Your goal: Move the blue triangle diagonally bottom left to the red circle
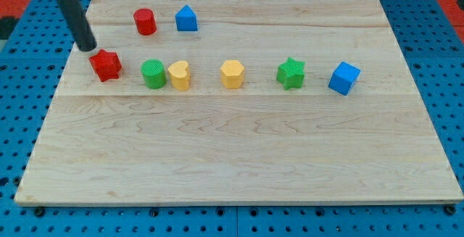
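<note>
The blue triangle (186, 19) sat just beside the red circle (145, 22), at its 3 o'clock. It looked light, hard and probably slidy. My tip (87, 48), holding nothing, should push its 1 o'clock side.

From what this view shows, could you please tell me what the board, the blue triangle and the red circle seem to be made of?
The board looks like pale, unvarnished wood: grain lines and plank seams show.
The blue triangle and the red circle look like moulded plastic, solid-coloured with a soft sheen; painted wood can't be excluded.
My tip, apparently dark matte rubber or plastic, stands just above-left of the red star.
</note>
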Robot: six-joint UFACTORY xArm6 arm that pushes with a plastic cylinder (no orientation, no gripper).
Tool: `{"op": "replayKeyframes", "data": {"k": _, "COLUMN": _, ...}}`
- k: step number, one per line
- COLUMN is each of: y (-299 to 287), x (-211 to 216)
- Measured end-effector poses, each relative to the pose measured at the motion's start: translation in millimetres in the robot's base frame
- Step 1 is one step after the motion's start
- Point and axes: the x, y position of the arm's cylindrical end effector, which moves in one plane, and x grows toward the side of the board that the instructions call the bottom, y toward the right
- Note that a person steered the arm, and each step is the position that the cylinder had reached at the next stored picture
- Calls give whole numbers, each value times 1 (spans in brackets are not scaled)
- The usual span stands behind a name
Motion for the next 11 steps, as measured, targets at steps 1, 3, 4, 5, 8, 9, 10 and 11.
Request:
{"op": "replayKeyframes", "data": {"k": 1, "y": 35, "x": 24}}
{"op": "replayKeyframes", "data": {"k": 3, "y": 68, "x": 24}}
{"op": "replayKeyframes", "data": {"k": 4, "y": 68, "x": 20}}
{"op": "replayKeyframes", "data": {"k": 5, "y": 138, "x": -33}}
{"op": "replayKeyframes", "data": {"k": 8, "y": 165, "x": -87}}
{"op": "replayKeyframes", "data": {"k": 9, "y": 107, "x": -63}}
{"op": "replayKeyframes", "data": {"k": 10, "y": 100, "x": -53}}
{"op": "replayKeyframes", "data": {"k": 11, "y": 65, "x": -38}}
